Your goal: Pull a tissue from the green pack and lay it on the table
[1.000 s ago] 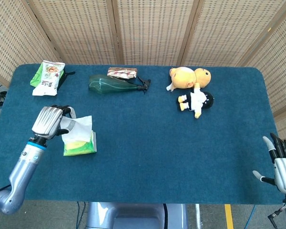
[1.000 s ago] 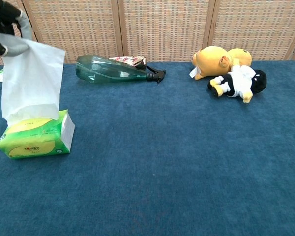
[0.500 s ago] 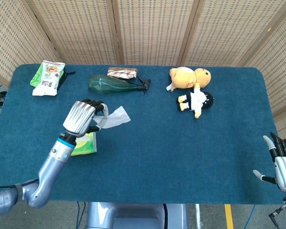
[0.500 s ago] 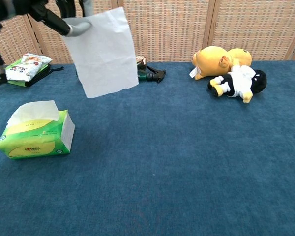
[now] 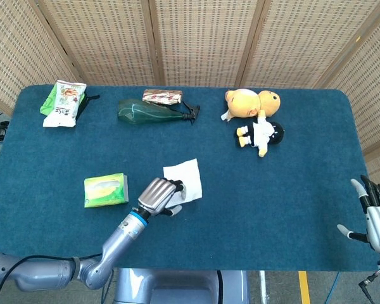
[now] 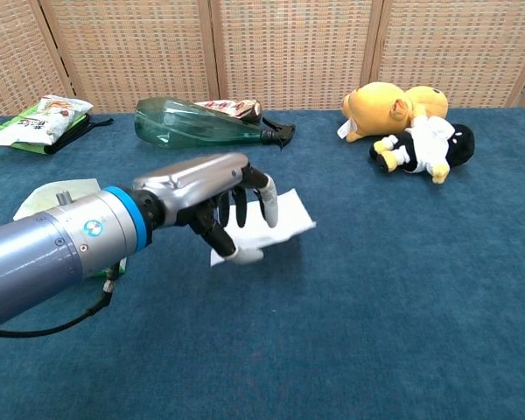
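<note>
The green tissue pack (image 5: pixel 105 190) lies at the front left of the blue table (image 5: pixel 272 209); in the chest view my left forearm hides most of the green pack (image 6: pixel 66 191). A white tissue (image 5: pixel 184 178) is spread nearly flat on the cloth to the right of the pack. My left hand (image 5: pixel 159 195) is low over the tissue's near left corner, fingers curled around that edge. In the chest view the tissue (image 6: pixel 287 222) runs between the thumb and fingers of my left hand (image 6: pixel 220 203). My right hand (image 5: pixel 379 218) hangs off the table's right front corner, fingers apart and holding nothing.
Along the far edge lie a snack bag (image 5: pixel 63 101), a green bottle (image 5: pixel 149 112) on its side and a wrapped packet (image 5: pixel 163 96). A yellow plush (image 5: pixel 252 102) and a black-and-white doll (image 5: pixel 261 134) lie at the back right. Wicker screens stand behind.
My left hand has carried the tissue from above the pack rightward and down to the table. The tissue, hanging in the air before, now lies spread on the cloth. The right hand has not moved.
</note>
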You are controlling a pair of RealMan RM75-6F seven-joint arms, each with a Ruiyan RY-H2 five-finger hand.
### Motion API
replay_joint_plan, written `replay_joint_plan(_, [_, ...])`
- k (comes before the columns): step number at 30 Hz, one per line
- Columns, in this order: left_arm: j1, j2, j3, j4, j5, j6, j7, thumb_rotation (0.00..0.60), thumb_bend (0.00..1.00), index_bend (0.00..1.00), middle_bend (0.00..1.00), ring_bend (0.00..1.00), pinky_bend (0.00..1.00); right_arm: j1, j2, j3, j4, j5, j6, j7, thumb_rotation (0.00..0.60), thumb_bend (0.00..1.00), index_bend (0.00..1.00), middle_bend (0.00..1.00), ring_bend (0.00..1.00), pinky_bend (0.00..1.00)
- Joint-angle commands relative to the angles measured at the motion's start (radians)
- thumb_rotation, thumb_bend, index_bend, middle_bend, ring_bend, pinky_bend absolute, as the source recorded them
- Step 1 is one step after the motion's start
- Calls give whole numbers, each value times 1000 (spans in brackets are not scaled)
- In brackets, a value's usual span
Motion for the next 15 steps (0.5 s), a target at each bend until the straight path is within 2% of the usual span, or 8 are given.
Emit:
replay_joint_plan(1, [-22,14,0,-57,-69,-34,46,600,0,0,0,0,45,-1,1,1,2,3,-1,5,600,0,0,0,0,0])
replay_joint_plan(2, [-17,23,-3,-70,-51,-19,38,600,0,0,0,0,10,-1,1,1,3,4,-1,8,600,0,0,0,0,0])
replay_joint_plan(6, [7,69,-6,-111,33,43,8,600,0,0,0,0,0,-1,3,1,3,3,0,13,600,0,0,0,0,0])
replay_joint_plan(9, [44,169,-5,-171,138,118,-22,600,0,0,0,0,0,-2,3,-2,0,-5,4,7,600,0,0,0,0,0])
replay_joint_plan(13, [80,293,1,-220,225,165,-75,600,0,0,0,0,0,-3,2,-6,-6,-12,9,-3,600,0,0,0,0,0])
replay_joint_plan(15, [120,394,7,-246,283,214,-132,600,0,0,0,0,0,-4,2,-6,-10,-14,14,-9,600,0,0,0,0,0])
